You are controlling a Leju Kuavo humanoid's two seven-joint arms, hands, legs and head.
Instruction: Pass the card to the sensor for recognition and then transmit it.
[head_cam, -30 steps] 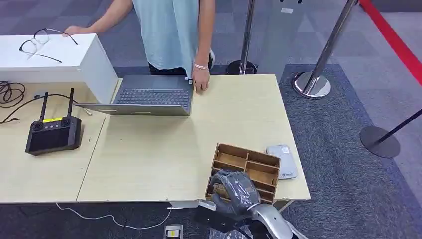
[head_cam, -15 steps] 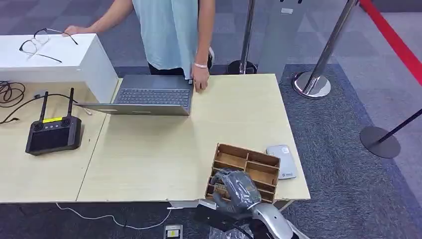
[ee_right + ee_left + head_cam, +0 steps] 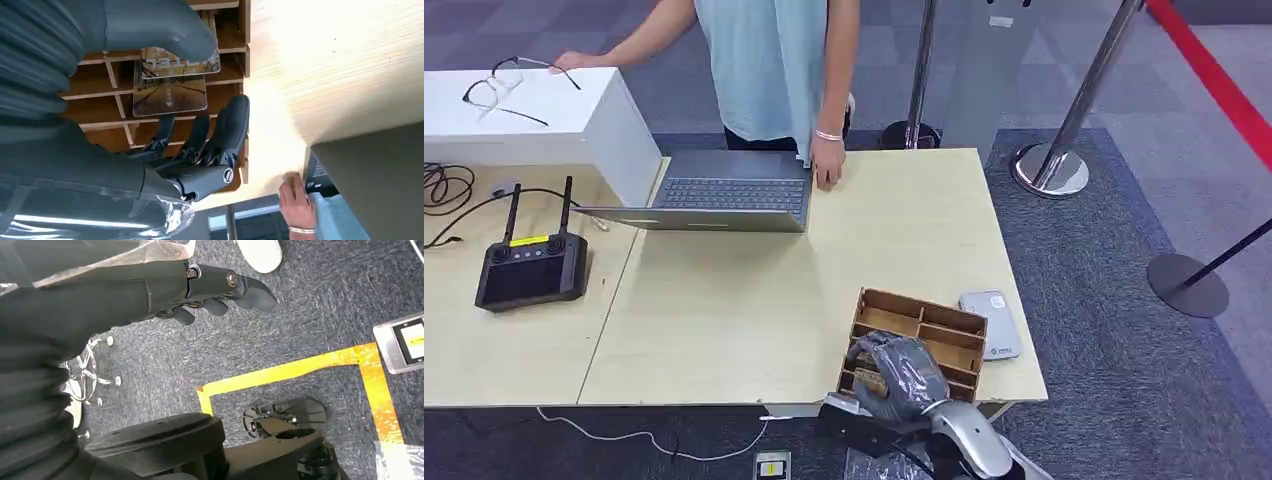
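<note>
The card (image 3: 170, 85), printed in yellow-brown, lies in a slot of the wooden divider box (image 3: 944, 335) at the table's near right corner. My right hand (image 3: 899, 378) is over the box's near side. Its thumb (image 3: 165, 30) covers one end of the card and its fingers (image 3: 220, 130) reach the opposite edge. Whether the card is gripped I cannot tell. A sliver of the card (image 3: 871, 383) shows under the hand. The grey sensor pad (image 3: 990, 325) lies flat just right of the box. My left hand (image 3: 220, 290) hangs over the carpet, holding nothing.
A person stands at the far side with a hand (image 3: 827, 165) beside an open laptop (image 3: 724, 190). A black controller (image 3: 532, 268) lies at left, and glasses (image 3: 504, 85) rest on a white box. Stanchion bases (image 3: 1051, 170) stand on the carpet at right.
My right hand has edged slightly toward the far side over the box's near slots. The person's hand has barely shifted.
</note>
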